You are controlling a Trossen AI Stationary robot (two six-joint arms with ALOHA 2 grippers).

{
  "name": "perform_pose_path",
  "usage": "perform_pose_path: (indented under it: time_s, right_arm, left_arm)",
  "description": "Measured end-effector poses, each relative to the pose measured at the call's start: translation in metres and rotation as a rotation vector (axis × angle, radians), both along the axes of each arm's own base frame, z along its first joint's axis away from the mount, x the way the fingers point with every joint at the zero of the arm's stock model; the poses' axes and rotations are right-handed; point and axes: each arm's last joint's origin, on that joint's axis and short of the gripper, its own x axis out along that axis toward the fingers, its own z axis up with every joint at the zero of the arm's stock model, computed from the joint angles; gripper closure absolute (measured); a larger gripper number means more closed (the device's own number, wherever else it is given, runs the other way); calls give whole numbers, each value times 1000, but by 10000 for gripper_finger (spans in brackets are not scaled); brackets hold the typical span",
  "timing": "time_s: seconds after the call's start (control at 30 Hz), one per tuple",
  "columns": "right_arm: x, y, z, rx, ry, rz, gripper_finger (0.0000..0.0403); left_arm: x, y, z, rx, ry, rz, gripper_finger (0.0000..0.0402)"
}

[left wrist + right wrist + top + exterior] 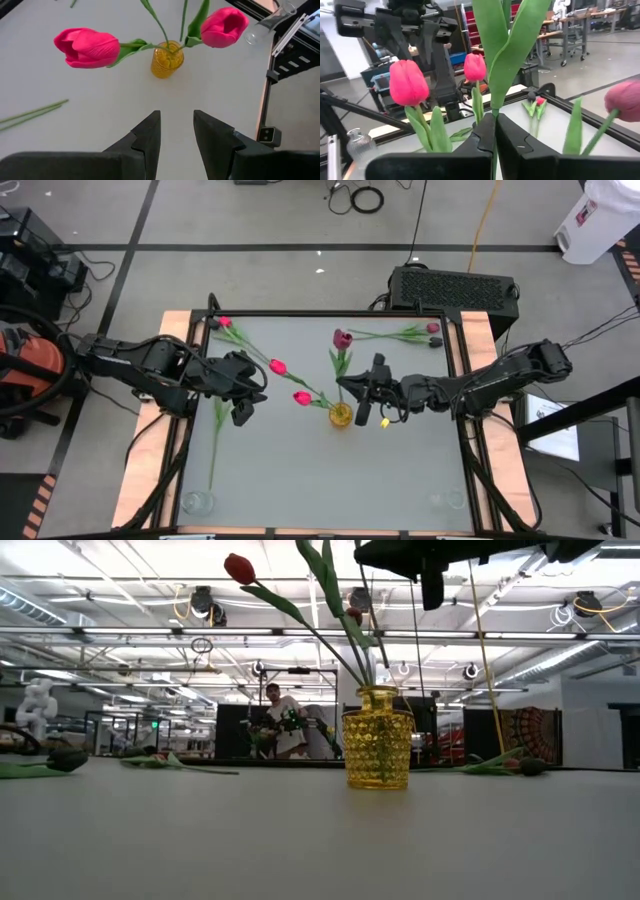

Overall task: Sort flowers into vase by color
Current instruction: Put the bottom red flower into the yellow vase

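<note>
The right pincer [494,145] is clamped on the green stem of a maroon-headed artificial tulip [342,338], holding it over the yellow dimpled glass vase [341,415] at the centre of the grey worktop [320,470]. Two pink tulips [278,366] lean out of that vase. Beyond them the left pincer [240,412] hangs part open and empty. More tulips [222,322] lie along the far edge.
</note>
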Motion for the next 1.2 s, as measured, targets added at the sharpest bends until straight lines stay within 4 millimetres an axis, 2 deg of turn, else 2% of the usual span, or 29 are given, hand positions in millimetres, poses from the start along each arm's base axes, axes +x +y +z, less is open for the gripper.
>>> perform_pose_path:
  time_s: [0.3,0.9,1.2]
  right_arm:
    - [9,1,-15,7,45,5,403]
    - [13,-9,-20,11,62,-13,403]
    - [20,-8,-35,28,110,-10,403]
  left_arm:
    - [0,0,0,0,0,0,278]
    - [0,0,0,0,0,1,278]
    - [0,0,0,0,0,1,278]
